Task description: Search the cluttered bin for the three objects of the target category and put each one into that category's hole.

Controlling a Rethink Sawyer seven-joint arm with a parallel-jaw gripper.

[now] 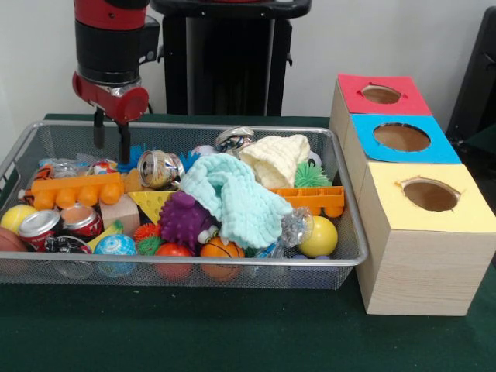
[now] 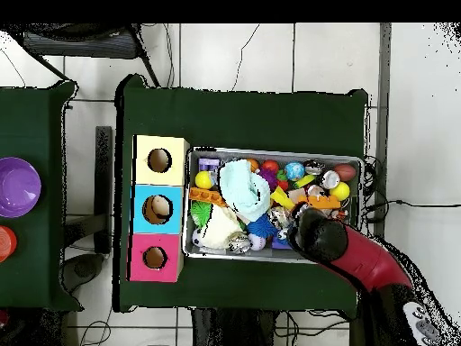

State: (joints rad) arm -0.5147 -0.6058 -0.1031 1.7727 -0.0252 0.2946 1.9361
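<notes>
The silver wire-mesh bin (image 1: 194,263) holds a jumble of toys, cans and cloths. My gripper (image 1: 111,139) hangs open and empty over the bin's far left corner, its fingertips just above the clutter beside an orange block (image 1: 74,188). A crushed can (image 1: 159,168) lies to its right, and two more cans (image 1: 39,226) lie at the front left. Three boxes with holes stand right of the bin: red (image 1: 380,93), blue (image 1: 401,138), yellow (image 1: 430,194). In the overhead view my arm (image 2: 342,250) covers the gripper over the bin (image 2: 275,153).
A mint cloth (image 1: 232,198) and a cream cloth (image 1: 279,159) cover the bin's middle. A purple spiky ball (image 1: 184,219), a yellow ball (image 1: 319,236) and a small basketball (image 1: 219,249) lie near the front. A purple bowl (image 2: 18,186) sits on a separate table.
</notes>
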